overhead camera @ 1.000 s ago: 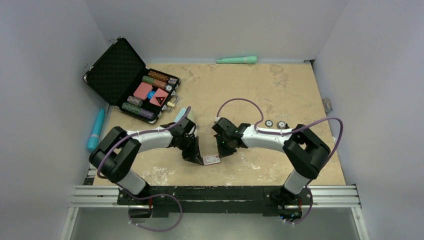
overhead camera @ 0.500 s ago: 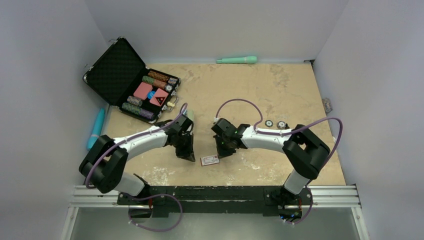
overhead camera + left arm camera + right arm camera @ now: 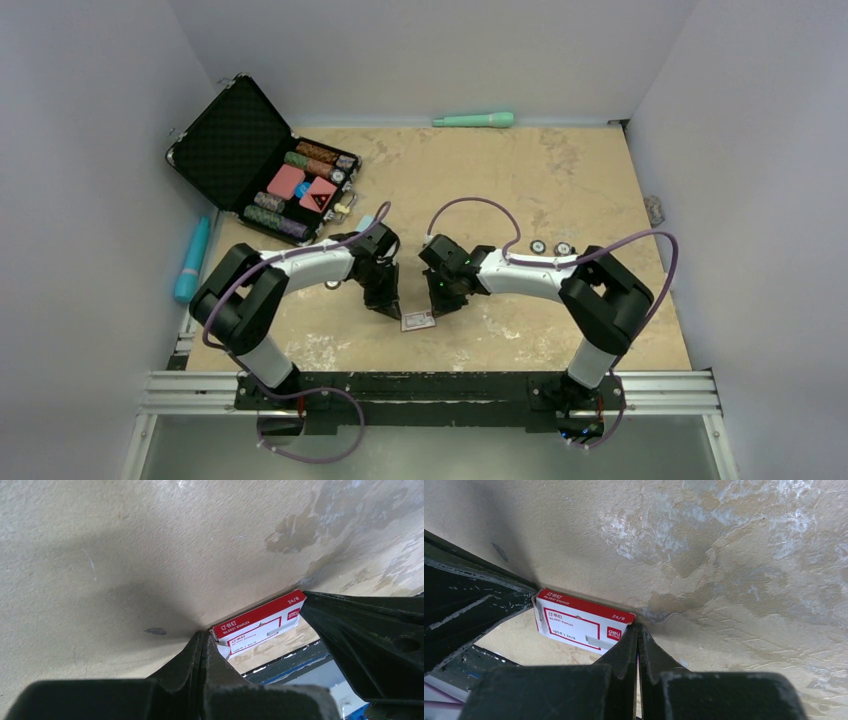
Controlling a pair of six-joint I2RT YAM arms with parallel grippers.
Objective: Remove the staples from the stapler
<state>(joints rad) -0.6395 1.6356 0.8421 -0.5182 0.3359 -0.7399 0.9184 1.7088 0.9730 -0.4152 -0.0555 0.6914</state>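
In your top view, the open black case (image 3: 262, 165) sits at upper left. Just below centre, your left gripper (image 3: 392, 312) has its fingers pressed together, tips touching the left end of the red staple box (image 3: 418, 320), which lies flat on the table (image 3: 560, 180). Your right gripper (image 3: 437, 306), also pressed together, touches the box's right end.

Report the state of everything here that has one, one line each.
left claw: shut, tip at one end of the staple box
right claw: shut, tip at its other end
staple box: lying flat between the two claws
chip case: open, lid up
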